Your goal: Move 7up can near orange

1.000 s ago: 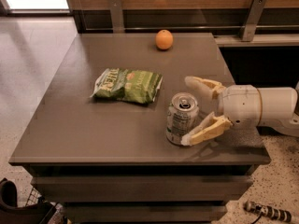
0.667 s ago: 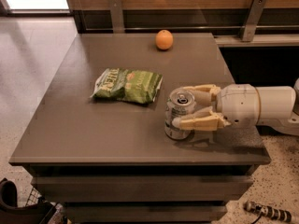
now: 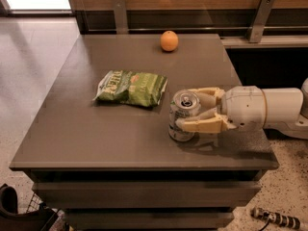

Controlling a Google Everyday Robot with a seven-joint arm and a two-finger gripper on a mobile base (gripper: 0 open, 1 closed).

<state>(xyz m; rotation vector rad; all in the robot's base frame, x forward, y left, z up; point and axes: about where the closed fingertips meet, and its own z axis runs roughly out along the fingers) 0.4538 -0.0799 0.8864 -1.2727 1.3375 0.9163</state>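
The 7up can [image 3: 181, 115] stands upright on the grey table [image 3: 86, 129], near the front right. My gripper [image 3: 188, 110] reaches in from the right and its cream fingers [image 3: 199, 125] are shut on the can's sides. The orange [image 3: 169, 41] sits near the table's far edge, well beyond the can.
A flat green chip bag [image 3: 131, 87] lies just left of and behind the can. A wooden wall with metal brackets [image 3: 260, 18] runs behind the table. A dark object [image 3: 14, 213] sits on the floor at the front left.
The fingers were spread wide around the can one second ago; they have closed onto its sides. The can has shifted slightly back and to the left.
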